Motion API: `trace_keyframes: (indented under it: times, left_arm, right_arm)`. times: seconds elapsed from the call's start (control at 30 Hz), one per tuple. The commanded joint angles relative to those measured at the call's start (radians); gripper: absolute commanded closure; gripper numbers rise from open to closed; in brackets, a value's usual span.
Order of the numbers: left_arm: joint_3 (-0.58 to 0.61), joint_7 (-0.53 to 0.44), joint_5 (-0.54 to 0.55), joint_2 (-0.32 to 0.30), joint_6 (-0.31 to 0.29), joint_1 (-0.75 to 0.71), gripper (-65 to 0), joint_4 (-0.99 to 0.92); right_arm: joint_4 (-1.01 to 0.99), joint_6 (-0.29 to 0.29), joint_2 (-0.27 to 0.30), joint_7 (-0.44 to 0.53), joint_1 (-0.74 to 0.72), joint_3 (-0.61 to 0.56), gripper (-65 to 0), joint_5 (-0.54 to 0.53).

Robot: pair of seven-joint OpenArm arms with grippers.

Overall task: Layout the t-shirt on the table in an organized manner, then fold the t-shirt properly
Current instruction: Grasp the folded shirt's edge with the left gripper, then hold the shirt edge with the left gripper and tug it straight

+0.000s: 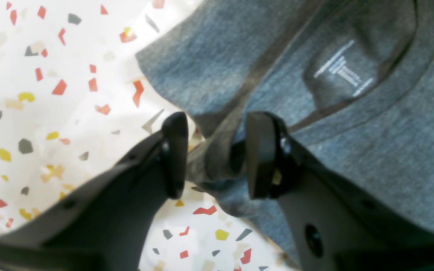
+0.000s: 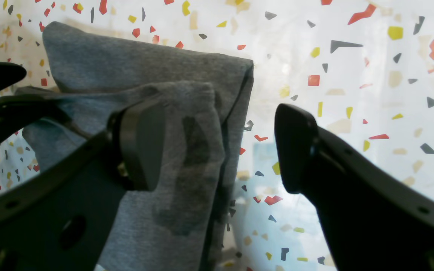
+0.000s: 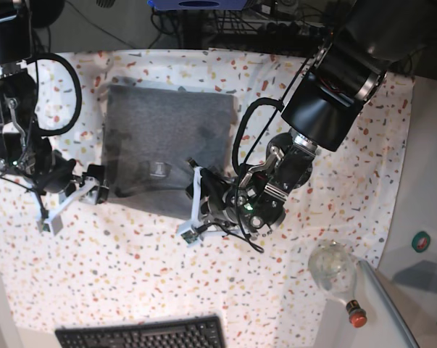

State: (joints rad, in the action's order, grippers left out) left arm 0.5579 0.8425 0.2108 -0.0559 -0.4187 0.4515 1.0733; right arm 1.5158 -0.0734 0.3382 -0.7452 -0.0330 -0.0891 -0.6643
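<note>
Nearest to the base camera I see a black keyboard [image 3: 142, 335] at the near edge, and to the right of it a clear glass bottle [image 3: 335, 274] with a red cap, lying at the corner of the table [image 3: 348, 159]. I see the table covered with a white cloth full of small red, yellow and grey flecks.

On the cloth, in the far-left part, lies the t-shirt [image 3: 164, 148], grey and folded to a rough rectangle. Its collar side is toward me, with the small pale tag mark [image 1: 343, 69] printed inside the neck.

My left gripper [image 1: 215, 154] is at the near right corner of the t-shirt, beside the collar. In the left wrist view its jaws are partly closed, and a bunched fold of grey fabric passes between them. The right pad seems to touch the fabric, but on the left pad I cannot tell, so I cannot say that the grip is firm.

My right gripper [image 2: 220, 146] is at the near left edge of the t-shirt. Its jaws stand wide apart and hold nothing. One finger is over the folded sleeve, the other is over the bare cloth beside the edge.
</note>
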Motion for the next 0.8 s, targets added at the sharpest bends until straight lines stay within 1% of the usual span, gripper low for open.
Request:
trace_keyframes:
  times: [0.0, 0.1, 0.13, 0.23, 0.3, 0.47, 0.53, 0.63, 0.77]
  left_arm:
    - [-0.002, -0.013, 0.003, 0.008, -0.003, 0.030, -23.5, 0.014]
    - [0.000, -0.012, -0.003, 0.008, -0.010, 0.030, -23.5, 0.014]
    - [0.000, -0.012, -0.007, 0.008, -0.033, 0.030, -23.5, 0.014]
    - [0.001, -0.009, -0.011, 0.004, -0.157, 0.049, -23.7, 0.014]
    - [0.017, -0.007, -0.014, -0.019, -0.204, 0.073, -23.7, 0.008]
    - [0.205, -0.005, -0.060, -0.055, -0.279, 0.134, -23.7, 0.006]
    - [0.265, -0.005, -0.058, -0.063, -0.279, 0.157, -23.7, -0.003]
    - [0.330, -0.009, -0.066, -0.063, -0.279, 0.183, -23.7, -0.068]
    - [0.339, -0.010, -0.057, -0.065, -0.279, 0.194, -23.7, -0.058]
  right_arm:
    - [0.012, 0.004, 0.012, 0.017, -0.018, 0.005, -41.3, -0.004]
    - [0.012, 0.004, 0.012, 0.017, -0.018, 0.005, -41.3, -0.004]
    - [0.012, 0.004, 0.012, 0.017, -0.018, 0.005, -41.3, -0.004]
    - [0.012, 0.004, 0.012, 0.017, -0.018, 0.005, -41.3, -0.004]
    - [0.012, 0.004, 0.012, 0.017, -0.018, 0.005, -41.3, -0.004]
    - [0.012, 0.004, 0.012, 0.017, -0.008, 0.005, -41.3, -0.004]
    - [0.012, 0.004, 0.012, 0.017, -0.006, 0.005, -41.3, -0.004]
    - [0.012, 0.004, 0.012, 0.017, -0.006, 0.005, -41.3, -0.004]
    - [0.012, 0.004, 0.012, 0.017, -0.011, 0.005, -41.3, -0.004]
